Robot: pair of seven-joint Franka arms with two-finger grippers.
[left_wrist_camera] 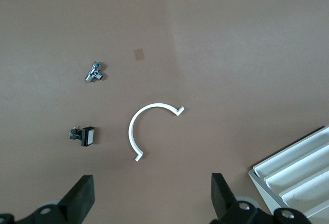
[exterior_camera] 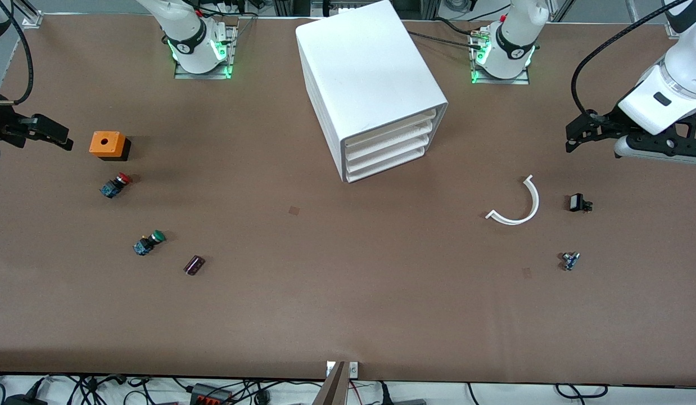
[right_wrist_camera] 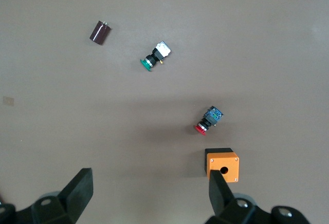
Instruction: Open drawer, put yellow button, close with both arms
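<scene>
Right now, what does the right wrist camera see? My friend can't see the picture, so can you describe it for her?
The open right gripper hangs over a brown table, holding nothing. Below it lie an orange box with a hole on top, a red button beside it, a green button and a small dark cylinder.

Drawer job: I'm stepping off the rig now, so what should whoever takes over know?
Left gripper: fingers open, empty, over the table's left-arm end.
Right gripper: fingers open, empty, over the right-arm end by the orange box.
Top drawer: shut.
Yellow button: the orange box with a hole, on the table by the right gripper.
Done: nothing. Left: open, load, close.
</scene>
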